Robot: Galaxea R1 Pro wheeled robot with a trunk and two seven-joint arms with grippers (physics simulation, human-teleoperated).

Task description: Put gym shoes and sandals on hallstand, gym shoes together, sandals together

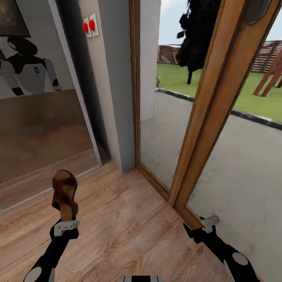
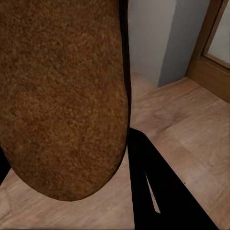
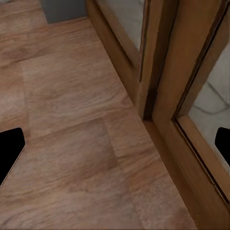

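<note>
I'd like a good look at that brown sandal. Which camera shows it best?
The head view: the whole sandal shows there, strap and tan sole, held by the left end effector. The left wrist view catches just its sole up close.

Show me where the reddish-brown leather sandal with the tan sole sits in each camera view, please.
Head view: the reddish-brown leather sandal stands lower left, held up above the left gripper.
Left wrist view: its tan sole covers most of the picture, beside a black finger.
Right wrist view: not in it.
Shared landmark: the light wood-grain plank floor.
</note>
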